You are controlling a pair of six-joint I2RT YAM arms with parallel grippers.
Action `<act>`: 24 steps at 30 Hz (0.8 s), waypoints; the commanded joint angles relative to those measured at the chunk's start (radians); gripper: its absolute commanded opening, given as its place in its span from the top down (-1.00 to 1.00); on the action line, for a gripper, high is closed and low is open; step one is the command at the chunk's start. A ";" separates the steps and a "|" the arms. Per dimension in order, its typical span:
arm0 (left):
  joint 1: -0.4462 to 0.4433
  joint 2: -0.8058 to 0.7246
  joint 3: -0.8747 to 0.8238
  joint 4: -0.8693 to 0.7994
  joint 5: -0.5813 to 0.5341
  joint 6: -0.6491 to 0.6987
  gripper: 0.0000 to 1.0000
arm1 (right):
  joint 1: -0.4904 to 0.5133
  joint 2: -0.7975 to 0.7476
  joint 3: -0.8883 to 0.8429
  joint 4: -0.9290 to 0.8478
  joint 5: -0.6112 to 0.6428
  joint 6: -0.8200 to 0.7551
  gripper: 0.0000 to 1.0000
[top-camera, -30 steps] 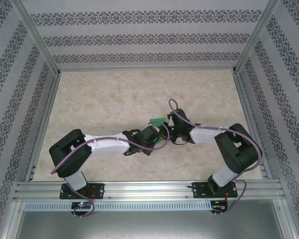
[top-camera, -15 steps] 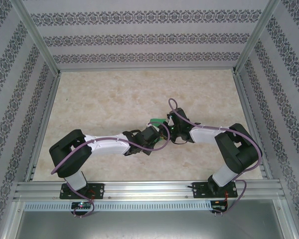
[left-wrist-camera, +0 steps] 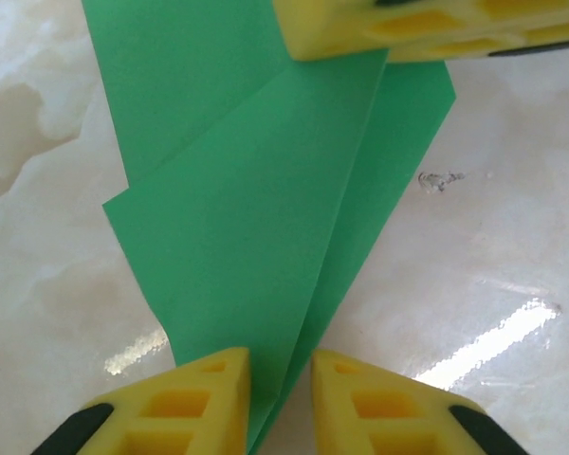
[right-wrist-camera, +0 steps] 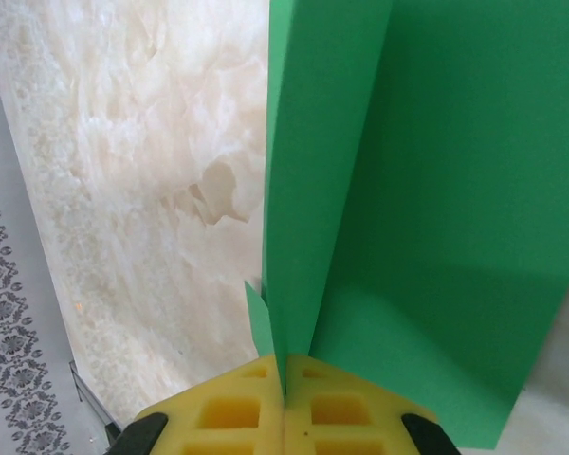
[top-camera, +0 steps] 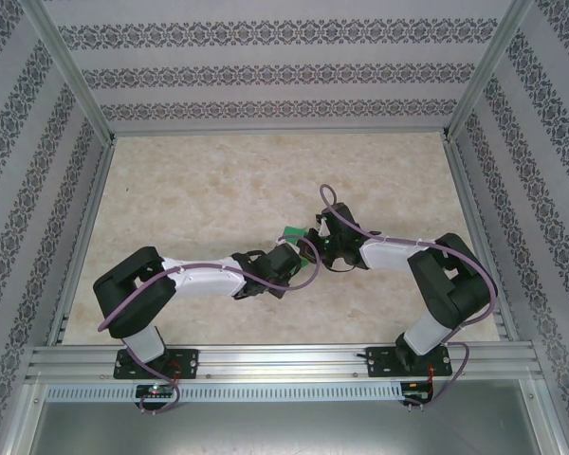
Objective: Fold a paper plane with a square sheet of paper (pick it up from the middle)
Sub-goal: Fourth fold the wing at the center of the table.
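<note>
Paper plane (left-wrist-camera: 256, 227) mid-fold, centre crease being set
Over the marbled desk (top-camera: 209, 180) it spans between both sets of jaws. The right jaws are pressed together on its folded edge. The left jaws stand slightly apart, straddling the narrow tip without clamping it. The next move probably calls for the left jaws to close on the tip and sharpen the crease after the right jaws open.

Bright, even overhead light fills the top view, the arms (top-camera: 209, 275) casting only faint, soft shadows on the marbled table (top-camera: 218, 180); frame posts (top-camera: 66, 71) bow slightly toward the edges. Up close, white glare streaks its glossy surface beside the sharply rendered green paper (left-wrist-camera: 256, 246).
</note>
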 commanded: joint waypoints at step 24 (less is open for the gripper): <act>-0.023 -0.017 -0.018 0.017 -0.166 -0.025 0.61 | -0.007 0.005 0.043 0.015 -0.012 0.036 0.70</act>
